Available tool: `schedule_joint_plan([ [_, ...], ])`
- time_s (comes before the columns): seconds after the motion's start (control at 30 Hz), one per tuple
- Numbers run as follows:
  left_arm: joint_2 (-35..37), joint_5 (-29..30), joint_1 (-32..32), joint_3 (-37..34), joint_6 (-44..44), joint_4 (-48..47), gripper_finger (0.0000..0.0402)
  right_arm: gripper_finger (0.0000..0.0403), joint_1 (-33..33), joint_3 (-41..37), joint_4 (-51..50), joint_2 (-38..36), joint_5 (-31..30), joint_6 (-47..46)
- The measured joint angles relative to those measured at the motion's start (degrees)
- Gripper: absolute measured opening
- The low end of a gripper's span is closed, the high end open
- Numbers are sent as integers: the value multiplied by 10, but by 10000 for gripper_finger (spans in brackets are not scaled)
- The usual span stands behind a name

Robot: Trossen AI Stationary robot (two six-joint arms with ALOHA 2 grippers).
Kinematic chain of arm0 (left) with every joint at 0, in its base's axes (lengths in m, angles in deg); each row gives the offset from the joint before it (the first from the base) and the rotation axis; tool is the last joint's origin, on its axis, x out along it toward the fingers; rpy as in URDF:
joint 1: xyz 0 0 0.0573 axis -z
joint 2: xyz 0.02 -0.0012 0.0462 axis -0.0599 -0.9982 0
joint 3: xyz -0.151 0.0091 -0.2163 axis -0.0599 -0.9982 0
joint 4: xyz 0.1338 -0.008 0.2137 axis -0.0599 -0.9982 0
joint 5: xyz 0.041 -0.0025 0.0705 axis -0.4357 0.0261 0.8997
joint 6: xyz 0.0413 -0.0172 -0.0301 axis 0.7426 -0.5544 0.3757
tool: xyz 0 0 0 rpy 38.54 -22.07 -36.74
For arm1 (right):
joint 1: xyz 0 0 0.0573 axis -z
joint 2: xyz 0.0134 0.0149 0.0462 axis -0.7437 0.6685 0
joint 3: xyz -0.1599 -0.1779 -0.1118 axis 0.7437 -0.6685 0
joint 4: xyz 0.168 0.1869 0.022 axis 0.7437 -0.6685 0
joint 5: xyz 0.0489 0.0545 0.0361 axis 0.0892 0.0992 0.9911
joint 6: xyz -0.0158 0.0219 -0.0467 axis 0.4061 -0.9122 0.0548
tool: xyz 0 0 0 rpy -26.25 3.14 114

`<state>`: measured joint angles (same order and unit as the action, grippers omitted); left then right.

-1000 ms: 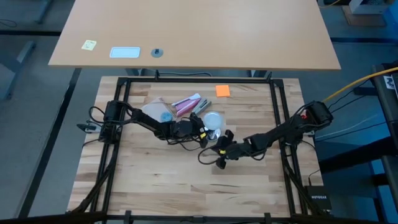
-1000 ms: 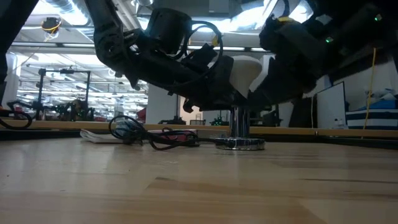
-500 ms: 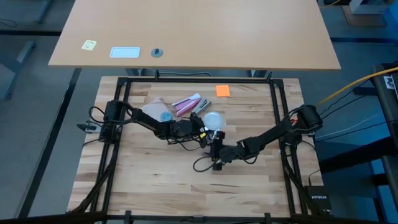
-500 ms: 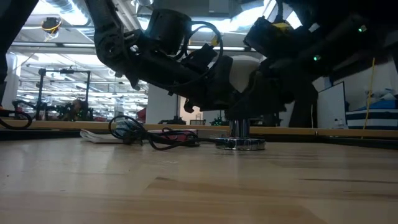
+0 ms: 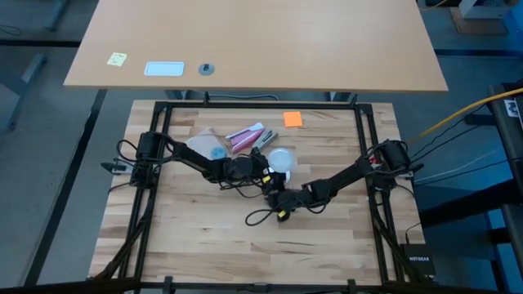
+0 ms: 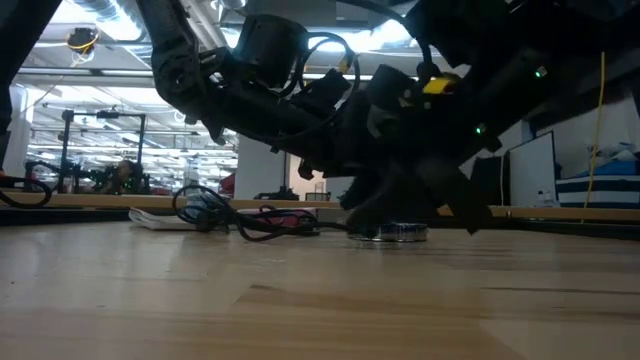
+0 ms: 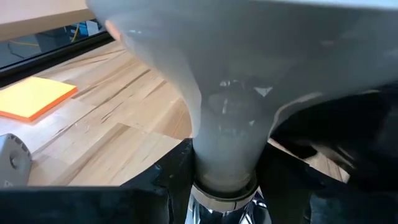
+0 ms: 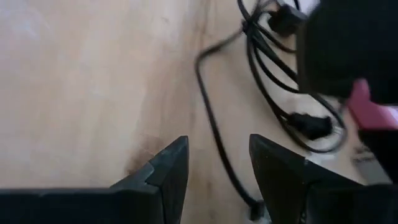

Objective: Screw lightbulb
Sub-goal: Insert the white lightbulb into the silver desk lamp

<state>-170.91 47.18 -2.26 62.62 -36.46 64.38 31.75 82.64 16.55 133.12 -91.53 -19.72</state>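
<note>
The frosted-white lightbulb stands upright at the table's middle, its neck in a silvery socket whose round foot rests on the wood. My left gripper reaches in from the table's left and is shut on the bulb. My right gripper hovers low over the table just near of the bulb, open with nothing between its fingers. In the low view the right arm hides the bulb. My left gripper pinches the bulb's narrow neck, just above the socket, between its two fingers. The fingers come in roughly level from the table's left. The bulb stays upright in the socket, which stands on the table.
A thin black cord loops over the wood below my right gripper. A pink-and-white tube, a pale notebook and an orange note lie farther back. Black frame rails border the table.
My right gripper has gone from beside the bulb toward the table's left and near edges, and down; in the low view it now covers the bulb and socket post. The cord's loop has slid the same way.
</note>
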Motion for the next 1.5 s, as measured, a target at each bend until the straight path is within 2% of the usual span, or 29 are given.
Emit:
schedule_joint_plan([
  [0.1, 0, -5, 0, 0, -2, 0, 150, 175, 3, 0, -5, 0, -11, 21],
  [0.3, 0, -7, 0, 0, 0, 0, 150, 175, 7, 0, -56, -1, 19, 35],
  [0.5, 0, -8, 0, 0, -2, 2, 150, 175, 7, 0, -49, -1, 1, 72],
  [0.7, 0, -9, 0, -1, -2, 3, 150, 174, 13, -1, -41, -1, 23, 100],
  [1.07, 0, -13, 0, -2, -25, 11, 150, 122, 14, -1, -18, -1, 3, 123],
  [1.5, 0, -25, 2, -1, -27, 8, 150, 117, 12, -1, 11, 23, -20, 136],
])
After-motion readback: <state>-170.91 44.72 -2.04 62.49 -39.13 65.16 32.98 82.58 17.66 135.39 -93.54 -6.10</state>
